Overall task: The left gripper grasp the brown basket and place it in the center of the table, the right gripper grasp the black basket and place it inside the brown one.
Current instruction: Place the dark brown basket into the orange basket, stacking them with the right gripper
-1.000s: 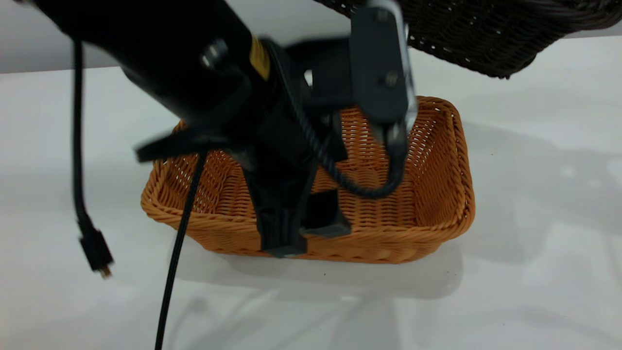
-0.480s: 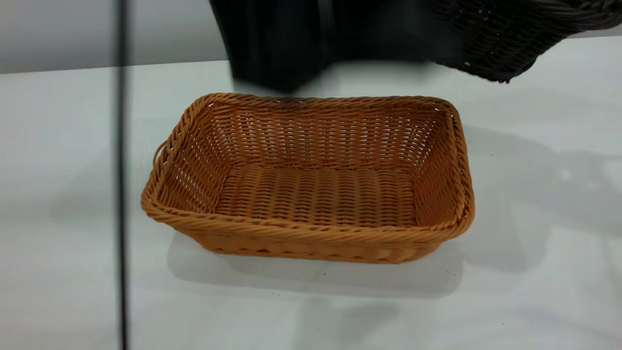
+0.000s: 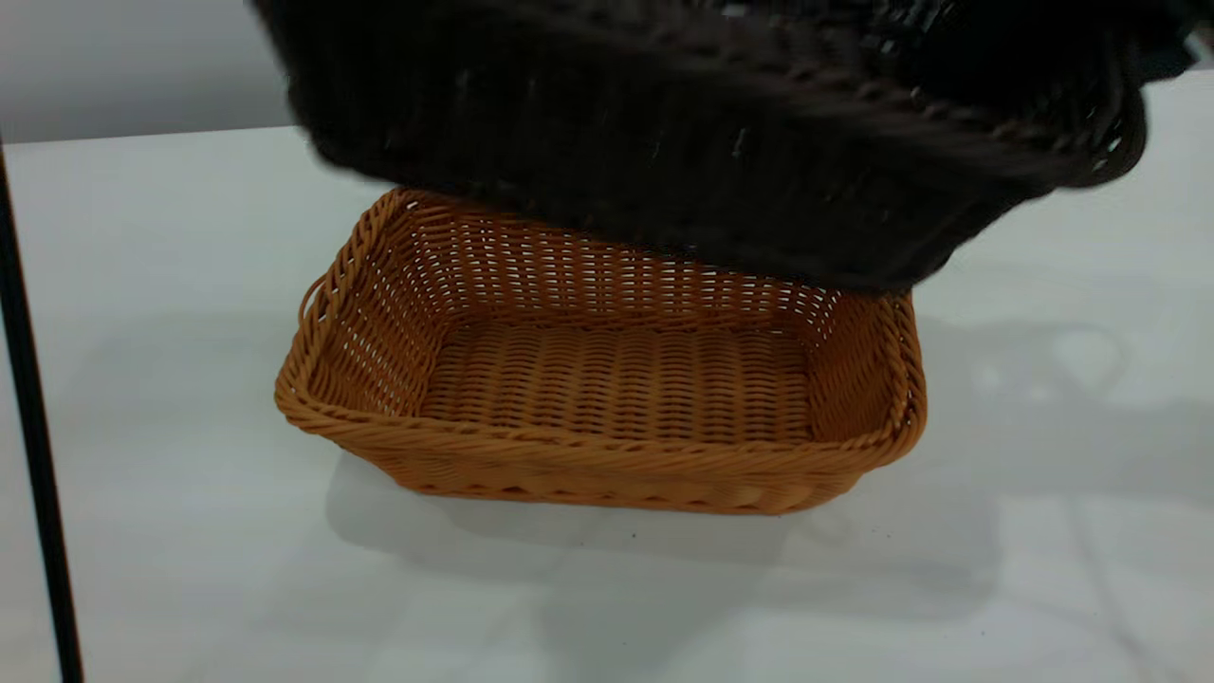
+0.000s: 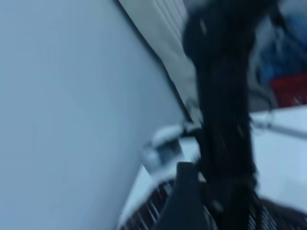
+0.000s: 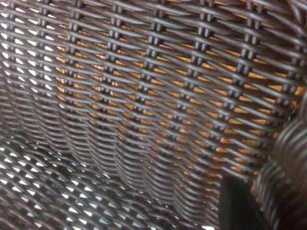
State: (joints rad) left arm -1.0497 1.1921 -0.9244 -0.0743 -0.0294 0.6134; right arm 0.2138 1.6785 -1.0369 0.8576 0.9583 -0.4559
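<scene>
The brown basket (image 3: 607, 379) stands upright and empty on the white table (image 3: 1043, 550), near the middle of the exterior view. The black basket (image 3: 721, 133) hangs in the air just above it and covers most of its far rim and part of its back wall. My right gripper (image 5: 259, 203) is shut on the black basket's rim (image 5: 288, 172), one finger (image 5: 237, 206) inside against the wall. In the right wrist view the dark weave (image 5: 144, 105) fills the frame, with orange showing through it. My left gripper (image 4: 211, 208) shows only as a dark blur, away from the brown basket.
A thin black cable (image 3: 33, 455) hangs down at the far left of the exterior view. Bare tabletop lies on every side of the brown basket. A pale wall (image 3: 123, 57) runs behind the table's far edge.
The left arm rose away from the brown basket and withdrew out of the exterior view. The black basket has swung in from the upper right and now hangs over the brown one.
</scene>
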